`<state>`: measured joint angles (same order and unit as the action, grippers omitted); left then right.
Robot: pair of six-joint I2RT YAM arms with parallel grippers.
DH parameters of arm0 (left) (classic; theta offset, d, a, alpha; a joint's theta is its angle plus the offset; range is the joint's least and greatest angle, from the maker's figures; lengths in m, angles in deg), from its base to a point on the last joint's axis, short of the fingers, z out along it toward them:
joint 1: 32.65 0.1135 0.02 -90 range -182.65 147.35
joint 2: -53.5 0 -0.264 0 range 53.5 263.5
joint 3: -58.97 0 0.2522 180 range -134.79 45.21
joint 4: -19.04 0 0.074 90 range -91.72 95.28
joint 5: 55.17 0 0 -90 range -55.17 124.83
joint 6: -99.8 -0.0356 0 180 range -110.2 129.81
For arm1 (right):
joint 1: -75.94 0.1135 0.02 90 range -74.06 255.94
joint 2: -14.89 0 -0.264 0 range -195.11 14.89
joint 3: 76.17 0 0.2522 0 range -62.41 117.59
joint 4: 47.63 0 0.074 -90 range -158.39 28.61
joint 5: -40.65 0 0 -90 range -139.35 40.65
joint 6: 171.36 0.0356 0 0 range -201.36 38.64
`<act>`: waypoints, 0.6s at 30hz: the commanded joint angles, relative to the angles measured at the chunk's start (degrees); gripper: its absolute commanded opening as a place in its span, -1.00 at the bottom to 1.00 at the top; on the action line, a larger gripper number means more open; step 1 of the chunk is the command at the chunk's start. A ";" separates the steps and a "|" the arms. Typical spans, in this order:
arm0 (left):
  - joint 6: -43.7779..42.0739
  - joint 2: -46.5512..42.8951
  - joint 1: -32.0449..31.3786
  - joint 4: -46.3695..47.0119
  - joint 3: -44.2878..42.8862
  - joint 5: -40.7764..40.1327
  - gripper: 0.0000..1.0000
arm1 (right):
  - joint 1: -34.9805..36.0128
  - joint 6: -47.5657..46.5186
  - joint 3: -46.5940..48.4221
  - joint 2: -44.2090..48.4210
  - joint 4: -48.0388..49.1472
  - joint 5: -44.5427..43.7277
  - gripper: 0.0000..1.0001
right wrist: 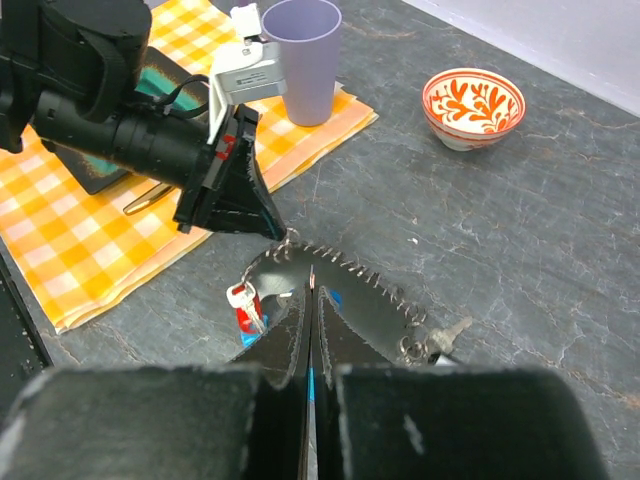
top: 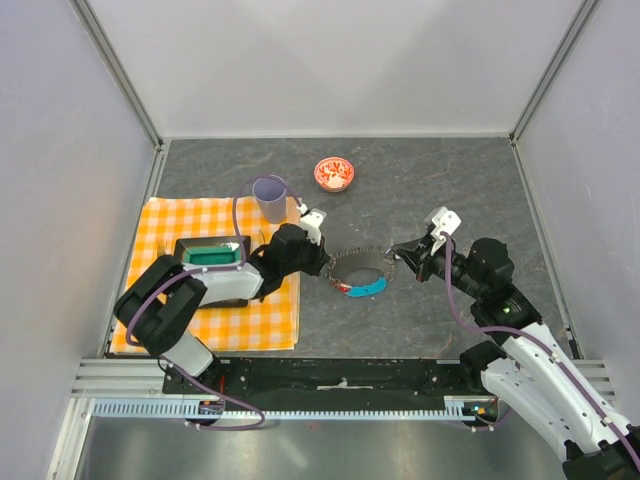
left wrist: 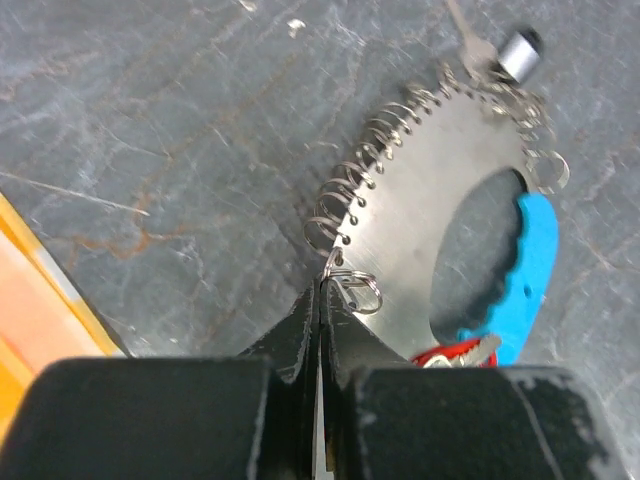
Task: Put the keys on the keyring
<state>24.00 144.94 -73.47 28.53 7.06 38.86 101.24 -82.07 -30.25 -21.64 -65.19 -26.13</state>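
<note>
Keyring (left wrist: 420,200): lying flat on the dark table (left wrist: 150,150), sitting between the two arms, just off the edge of the checked cloth (top: 220,300).
Long axis: running roughly from one gripper to the other, the toothed rim with its row of split rings (left wrist: 370,150) arching away from the arm bases, the blue fob (left wrist: 530,260) hugging the side nearer them.
Left gripper (left wrist: 322,288): reaching in from the cloth side, closing fully, tips meeting right at the near end of the rim and appearing to be pinching the last small ring there.
Right gripper (right wrist: 311,285): coming in from the opposite end, also closing fully, tips hovering over or resting on the metal plate; not showing whether anything is being gripped.
Keys (left wrist: 515,52): one lying at the end farthest from the left tips, on the right arm's side; a red-tagged one (left wrist: 455,352) sitting by the fob; not showing clearly whether hanging on rings or merely lying against them.
Nearer arm: both sitting at the keyring, one at each end; the right being closer to the silver-headed key.
Coming move, judging only: likely calling for the left pinch opening and letting go of the end ring while the right is staying still.
Risk, judging only: thin rings slipping out of the pinch, the plate sliding on the smooth table.
</note>
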 commanded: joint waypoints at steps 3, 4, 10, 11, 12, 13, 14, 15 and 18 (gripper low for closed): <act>5.06 -3.64 -3.90 0.66 2.91 6.42 -0.97 | 0.19 0.53 -0.70 1.11 3.26 -0.28 -1.00; 4.27 -3.29 -4.35 0.66 3.08 7.99 -0.96 | 0.19 0.53 -0.87 1.11 3.26 -0.28 -1.00; 3.91 -0.84 -5.59 -4.60 0.11 10.29 -0.96 | 0.19 2.12 -1.14 1.90 3.27 -0.20 -1.00; 3.56 0.22 -5.76 -6.35 -0.95 10.73 -0.96 | 0.19 2.12 -1.14 1.82 3.35 -0.28 -1.00; 2.95 0.93 -6.37 -9.33 -2.79 10.73 -0.96 | 0.19 2.03 -1.14 1.82 3.27 -0.28 -1.00; 2.77 2.50 -6.55 -10.31 -3.41 10.56 -0.96 | 0.19 1.94 -1.05 1.90 3.26 -0.28 -1.00; 2.85 3.04 -6.64 -10.76 -3.68 10.47 -0.96 | 0.19 2.03 -1.05 1.82 3.35 -0.28 -1.00; 2.85 3.22 -6.64 -10.68 -3.77 10.30 -0.96 | 0.19 1.94 -1.05 1.90 3.35 -0.28 -1.00; 2.24 2.61 -6.73 -11.11 -3.68 8.98 -0.95 | 0.19 1.85 -1.05 2.08 3.09 -0.46 -1.00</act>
<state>26.47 147.78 -79.79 19.52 5.18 47.47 101.22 -80.65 -31.10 -20.27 -64.81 -26.19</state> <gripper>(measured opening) 0.022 0.007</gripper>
